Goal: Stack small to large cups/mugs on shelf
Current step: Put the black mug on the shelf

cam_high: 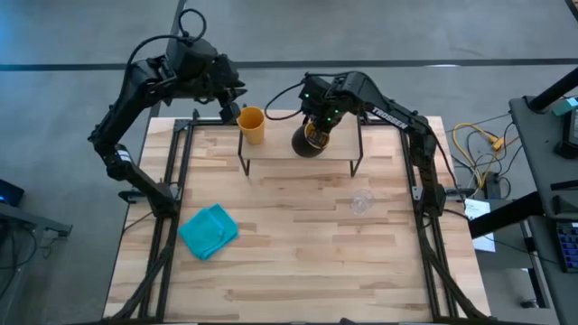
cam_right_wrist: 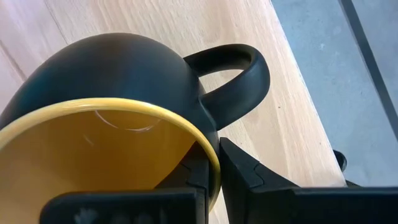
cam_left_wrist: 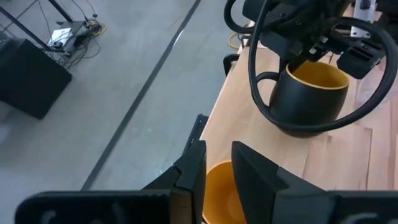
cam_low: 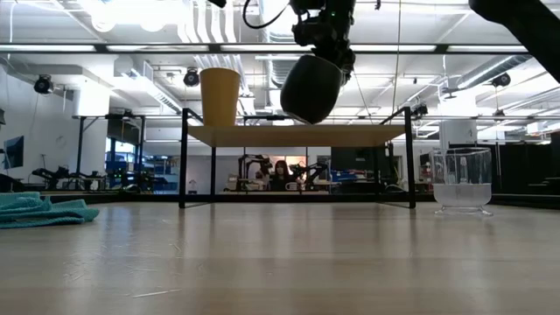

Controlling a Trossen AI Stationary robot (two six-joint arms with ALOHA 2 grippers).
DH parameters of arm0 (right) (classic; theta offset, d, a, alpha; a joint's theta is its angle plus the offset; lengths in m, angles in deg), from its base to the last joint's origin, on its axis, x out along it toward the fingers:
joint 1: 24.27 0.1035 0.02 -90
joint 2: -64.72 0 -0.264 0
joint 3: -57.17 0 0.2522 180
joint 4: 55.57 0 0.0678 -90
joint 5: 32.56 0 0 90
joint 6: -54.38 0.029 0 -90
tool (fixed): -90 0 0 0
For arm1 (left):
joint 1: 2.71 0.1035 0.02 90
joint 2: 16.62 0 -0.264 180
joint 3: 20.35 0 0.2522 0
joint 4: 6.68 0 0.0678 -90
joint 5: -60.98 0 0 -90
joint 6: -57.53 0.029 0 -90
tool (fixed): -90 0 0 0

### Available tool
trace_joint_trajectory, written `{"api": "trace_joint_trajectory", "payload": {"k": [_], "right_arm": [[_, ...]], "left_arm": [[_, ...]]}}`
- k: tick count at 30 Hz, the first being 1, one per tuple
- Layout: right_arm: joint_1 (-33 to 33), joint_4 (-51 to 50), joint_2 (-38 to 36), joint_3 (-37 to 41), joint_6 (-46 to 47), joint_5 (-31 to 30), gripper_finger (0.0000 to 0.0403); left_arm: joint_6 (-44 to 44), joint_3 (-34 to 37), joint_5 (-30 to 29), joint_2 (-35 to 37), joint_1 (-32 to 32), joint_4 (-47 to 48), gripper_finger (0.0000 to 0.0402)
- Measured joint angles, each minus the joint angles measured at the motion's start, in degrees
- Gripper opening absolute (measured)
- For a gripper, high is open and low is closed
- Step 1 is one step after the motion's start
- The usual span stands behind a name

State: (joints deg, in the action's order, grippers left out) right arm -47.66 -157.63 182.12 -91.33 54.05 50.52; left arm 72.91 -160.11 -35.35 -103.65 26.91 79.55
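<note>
Above shelf (cam_high: 298,149): dark mug (cam_high: 309,140), rim pinched in right hand (cam_high: 318,125).

Cup (cam_high: 252,125) on shelf (cam_high: 280,152) under left jaws; mug (cam_high: 311,138) held in right jaws above shelf. Glass (cam_high: 362,201) and cloth (cam_high: 209,229) on tabletop (cam_high: 298,262), well before both jaws.

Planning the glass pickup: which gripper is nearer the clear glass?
Right. The right gripper, shut on the dark mug over the shelf, is nearer the clear glass. The left gripper is at the yellow cup, farther off.
</note>
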Motion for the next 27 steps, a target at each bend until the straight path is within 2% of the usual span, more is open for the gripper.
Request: {"api": "trace_joint_trajectory", "payload": {"k": [14, 18, 24, 27], "right_arm": [[-0.6, 0.6, 1.9, -0.1, -1.7, 2.4, 0.0013], [-0.8, 0.6, 2.0, -0.1, -1.7, 2.5, 0.0013], [-1.2, 0.6, 1.9, -0.1, -1.7, 2.6, 0.0013], [-1.3, 0.6, 1.9, -0.1, -1.7, 2.7, 0.0013]], "left_arm": [[0.0, 0.0, 0.1, 0.0, 0.0, 0.0, 0.0063], [-0.4, 0.0, 2.8, 0.1, 0.0, 0.0, 0.0063], [-9.4, 0.0, 4.0, 0.1, -0.2, 1.0, 0.0063], [-11.2, 0.6, 4.3, 0.1, -0.9, 1.1, 0.0063]]}}
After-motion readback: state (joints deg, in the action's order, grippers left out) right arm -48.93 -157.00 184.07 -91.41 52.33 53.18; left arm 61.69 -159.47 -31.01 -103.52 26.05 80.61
